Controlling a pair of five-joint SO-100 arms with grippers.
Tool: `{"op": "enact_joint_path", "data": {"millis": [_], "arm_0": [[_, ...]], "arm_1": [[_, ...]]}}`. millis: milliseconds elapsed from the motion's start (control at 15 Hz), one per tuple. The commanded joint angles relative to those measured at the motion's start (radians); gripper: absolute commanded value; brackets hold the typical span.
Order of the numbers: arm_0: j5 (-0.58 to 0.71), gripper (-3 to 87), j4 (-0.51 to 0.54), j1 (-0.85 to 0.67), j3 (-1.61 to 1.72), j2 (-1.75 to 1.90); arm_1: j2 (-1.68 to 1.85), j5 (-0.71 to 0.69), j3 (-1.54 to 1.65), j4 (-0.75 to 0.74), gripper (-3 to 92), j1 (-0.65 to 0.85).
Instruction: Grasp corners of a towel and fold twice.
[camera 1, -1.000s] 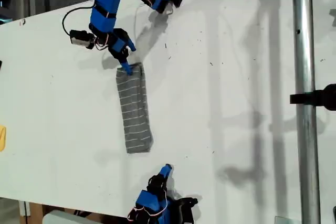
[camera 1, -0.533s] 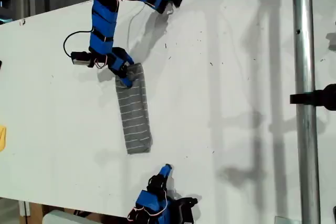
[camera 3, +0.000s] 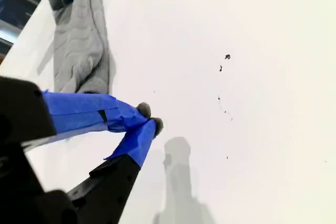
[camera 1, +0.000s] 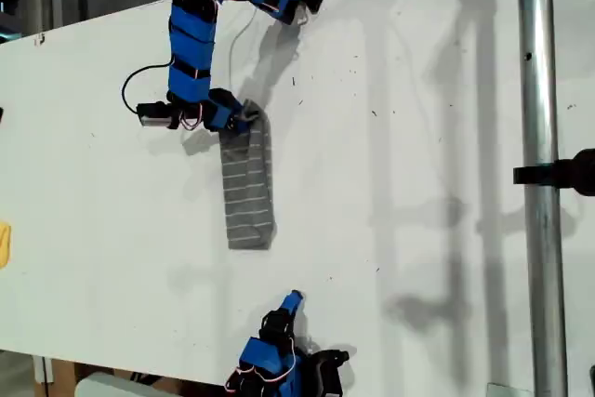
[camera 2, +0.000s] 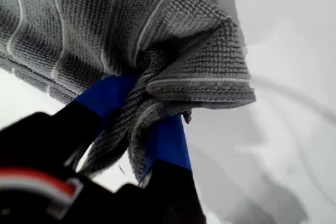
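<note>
Look at the exterior view: the towel [camera 1: 247, 191] lies as a narrow folded strip on the white table [camera 1: 418, 183], left of centre in the frame, its long axis running from upper to lower. Against the picture from 1 second ago, the strip's upper end has lifted and bunched, and the whole strip has slid a little toward the exterior view's right. My first gripper [camera 1: 240, 118], which then stood just above the strip's upper left corner, now sits at that end with cloth gathered in it.

The first wrist view confirms this: the jaws are clenched on a wad of the towel [camera 2: 157, 56], grey fabric squeezed between the 2 blue fingers [camera 2: 168, 140], with a flap of the corner [camera 2: 220, 72] curling over above them. You have a grasp, though it looks like a bunched pinch, not a clean corner hold, so layers may separate when you carry it.

My second gripper [camera 1: 290, 302] rests near the lower edge of the exterior view, below the strip's lower end and apart from it. In the second wrist view its fingertips [camera 3: 149, 119] meet with nothing between them, so it is closed on air; the towel [camera 3: 79, 51] lies well ahead of it.

You appear to have 1 fold made already. The grasp opens the 2nd: judging from here, the held end must travel over toward the lower end
</note>
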Motion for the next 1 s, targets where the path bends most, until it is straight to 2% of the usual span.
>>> {"op": "enact_joint_path", "data": {"millis": [0,133,200,267,600,933], "arm_0": [[0.011,-2.4,0.009,-0.018,0.006,0.006],[0.009,-2.4,0.009,-0.017,0.006,0.006],[0.011,-2.4,0.009,-0.017,0.006,0.006],[0.014,-2.4,0.009,-0.018,0.006,0.006],[0.017,-2.4,0.009,-0.017,0.006,0.006],[0.008,-2.5,0.009,-0.012,0.006,0.006]], "arm_1": [[0.557,0.112,0.183,0.314,-0.2,-0.058],[0.891,0.233,0.153,0.623,-0.2,-0.11],[0.956,0.259,0.124,0.67,-0.2,-0.127],[0.96,0.264,0.127,0.646,-0.2,-0.137],[0.627,0.301,-0.009,0.313,-0.2,-0.295],[0.298,0.282,-0.221,0.153,-0.2,-0.373]]}}
